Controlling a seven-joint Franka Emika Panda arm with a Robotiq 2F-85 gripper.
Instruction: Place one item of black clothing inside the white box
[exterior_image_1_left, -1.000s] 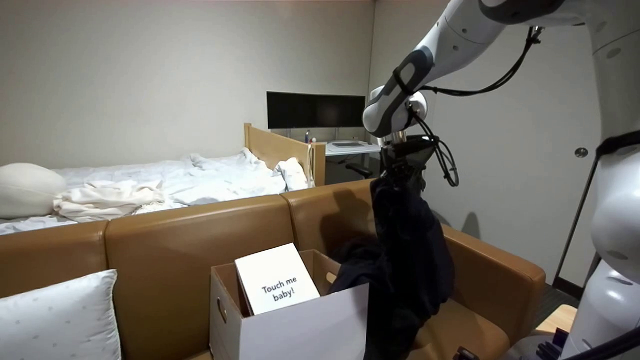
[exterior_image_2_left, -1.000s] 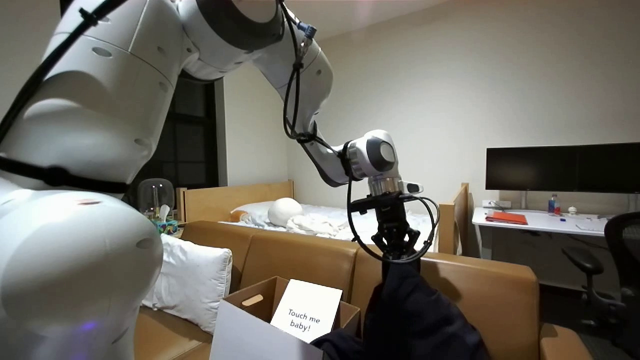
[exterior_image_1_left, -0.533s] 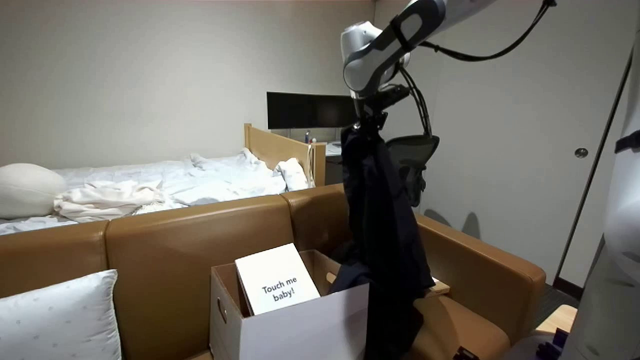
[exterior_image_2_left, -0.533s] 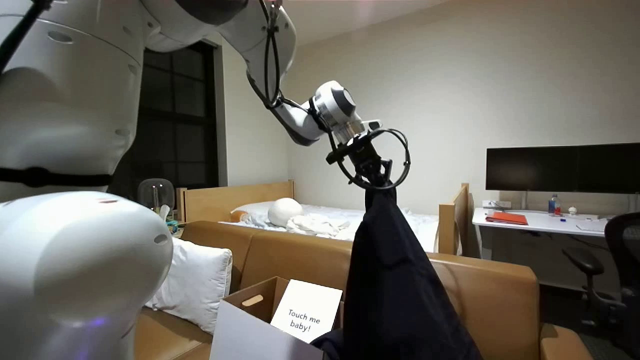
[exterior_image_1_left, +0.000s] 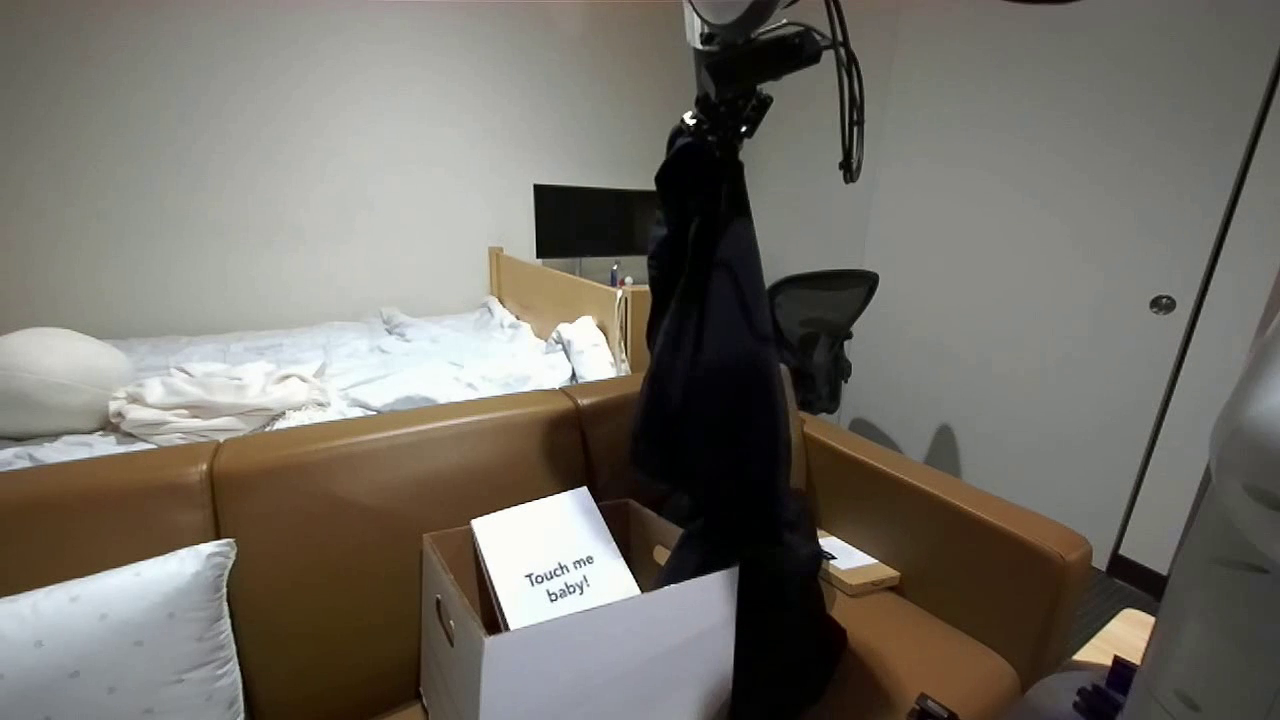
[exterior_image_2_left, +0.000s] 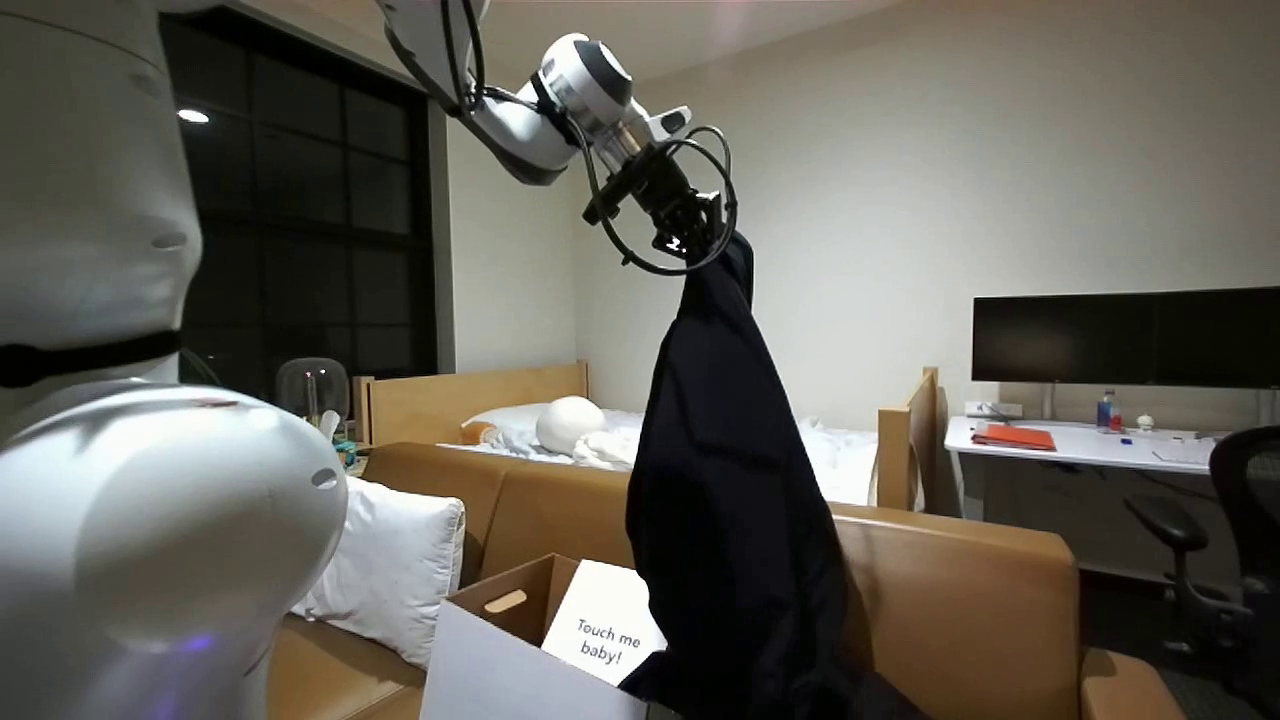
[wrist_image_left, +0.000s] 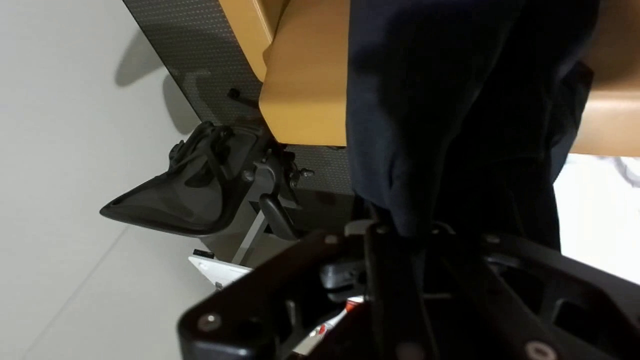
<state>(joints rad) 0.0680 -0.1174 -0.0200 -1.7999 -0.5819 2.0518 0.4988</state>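
Observation:
My gripper (exterior_image_1_left: 712, 135) is high above the couch, shut on the top of a black garment (exterior_image_1_left: 712, 380). The garment hangs down in long folds in both exterior views (exterior_image_2_left: 735, 480). The white box (exterior_image_1_left: 610, 655) stands on the couch, open at the top, and also shows in an exterior view (exterior_image_2_left: 520, 665). The garment's lower part lies at the box's right rim and beside it; I cannot tell whether it is one piece. In the wrist view the cloth (wrist_image_left: 440, 100) runs out from between the shut fingers (wrist_image_left: 400, 232), and the white box cannot be made out.
A white "Touch me baby!" panel (exterior_image_1_left: 555, 560) leans inside the box. The brown couch (exterior_image_1_left: 400, 480) has a backrest behind it and an armrest (exterior_image_1_left: 950, 500) at the right. A small flat box (exterior_image_1_left: 855, 568) lies on the seat. A white pillow (exterior_image_2_left: 385, 565) is at the left.
My gripper has risen a long way and moved left in both exterior views, lifting and stretching the garment upward. The small flat box on the seat has come into sight.

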